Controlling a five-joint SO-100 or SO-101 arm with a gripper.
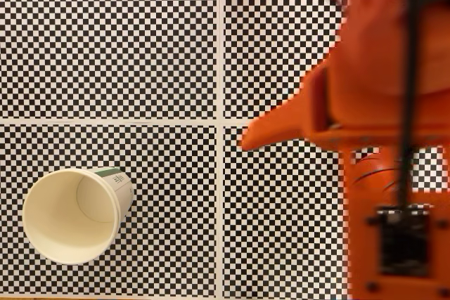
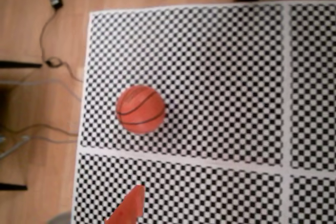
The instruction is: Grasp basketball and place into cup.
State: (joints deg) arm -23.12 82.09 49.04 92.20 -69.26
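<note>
Checkered mat (image 1: 140, 47) bearing cup (image 1: 74, 216), basketball (image 2: 140, 109)

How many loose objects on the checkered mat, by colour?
Orange: 1, the basketball, resting on the mat in the wrist view.
Cream-white: 1, the cup, seen mouth-on in the fixed view, nothing visible inside.
Total: 2.
The orange claw is arm hardware and is not counted; one fingertip shows, apart from the ball.

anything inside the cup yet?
No. In the fixed view the cup shows a bare cream inner wall and bottom. The basketball sits on the checkered mat in the wrist view.
</note>
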